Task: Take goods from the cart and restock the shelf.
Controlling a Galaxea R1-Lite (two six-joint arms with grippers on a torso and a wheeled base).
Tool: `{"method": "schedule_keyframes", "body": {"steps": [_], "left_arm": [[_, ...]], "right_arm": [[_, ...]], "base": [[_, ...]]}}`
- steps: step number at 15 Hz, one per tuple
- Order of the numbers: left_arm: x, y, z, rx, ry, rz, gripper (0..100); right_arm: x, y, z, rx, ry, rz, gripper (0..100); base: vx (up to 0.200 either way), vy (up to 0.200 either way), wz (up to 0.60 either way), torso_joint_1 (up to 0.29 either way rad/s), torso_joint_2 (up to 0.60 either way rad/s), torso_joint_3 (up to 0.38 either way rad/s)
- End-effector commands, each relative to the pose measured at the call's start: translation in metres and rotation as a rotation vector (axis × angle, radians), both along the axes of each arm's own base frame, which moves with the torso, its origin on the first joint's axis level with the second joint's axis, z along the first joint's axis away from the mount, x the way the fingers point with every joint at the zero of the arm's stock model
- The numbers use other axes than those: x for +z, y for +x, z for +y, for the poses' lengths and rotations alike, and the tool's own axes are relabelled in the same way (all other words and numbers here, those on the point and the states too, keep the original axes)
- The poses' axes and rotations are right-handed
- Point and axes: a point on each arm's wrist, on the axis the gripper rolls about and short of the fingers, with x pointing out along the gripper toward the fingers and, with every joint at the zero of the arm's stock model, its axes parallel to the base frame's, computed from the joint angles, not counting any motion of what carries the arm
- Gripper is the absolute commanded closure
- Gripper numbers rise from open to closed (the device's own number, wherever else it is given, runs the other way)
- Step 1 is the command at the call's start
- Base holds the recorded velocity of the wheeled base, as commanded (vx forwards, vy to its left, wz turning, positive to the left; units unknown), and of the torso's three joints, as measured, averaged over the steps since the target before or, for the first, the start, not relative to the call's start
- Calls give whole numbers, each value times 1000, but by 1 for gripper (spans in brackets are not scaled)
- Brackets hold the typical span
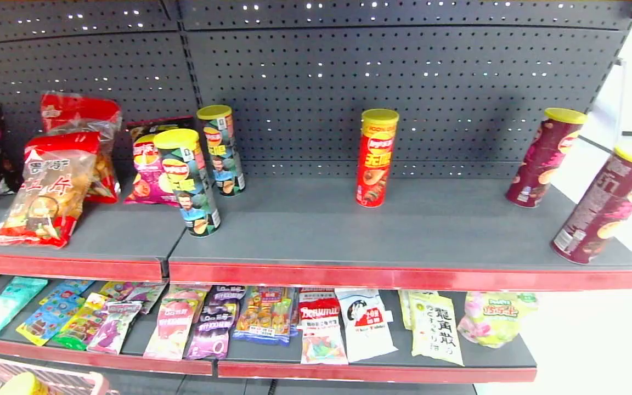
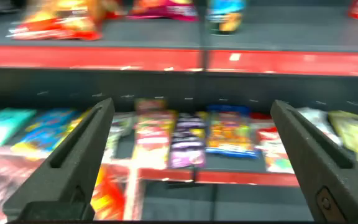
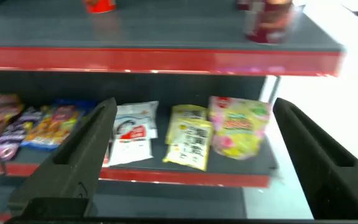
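Dark grey metal shelf with red front lip [image 1: 404,277], pegboard back, upper board thinly stocked. Landmark: red cylindrical crisp can with yellow lid [image 1: 376,158], upright at mid-board, with bare board on either side. Pink wire cart [image 1: 58,378] sits well below and to the left of the red can, holding a yellow-topped item [image 1: 22,384], likely a can, the goods to be taken. Teal cans [image 1: 190,184] stand left of the red can, maroon cans [image 1: 543,159] right of it. Flat sachets [image 1: 212,323] lie on the tier beneath. Left gripper [image 2: 192,104] spread wide, empty, facing that lower tier; right gripper [image 3: 196,102] likewise wide and empty. Judged step: fetching, nothing picked yet. The next move calls for an arm to drop to the cart and close round the item's body.
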Motion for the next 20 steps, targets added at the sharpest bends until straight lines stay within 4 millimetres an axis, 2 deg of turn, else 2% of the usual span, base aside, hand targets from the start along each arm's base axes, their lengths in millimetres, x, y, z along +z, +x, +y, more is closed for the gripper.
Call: {"method": "schedule_keyframes", "body": {"steps": [1,15,20], "left_arm": [[0,0,0,1,0,1,0],[0,0,0,3,0,1,0],[0,0,0,3,0,1,0]], "right_arm": [[0,0,0,0,0,1,0],[0,0,0,0,0,1,0],[0,0,0,-1,2,1,0]], "base": [[0,0,600,-2,2,7],[0,0,600,3,3,3],[0,0,0,-15,25,18]]}}
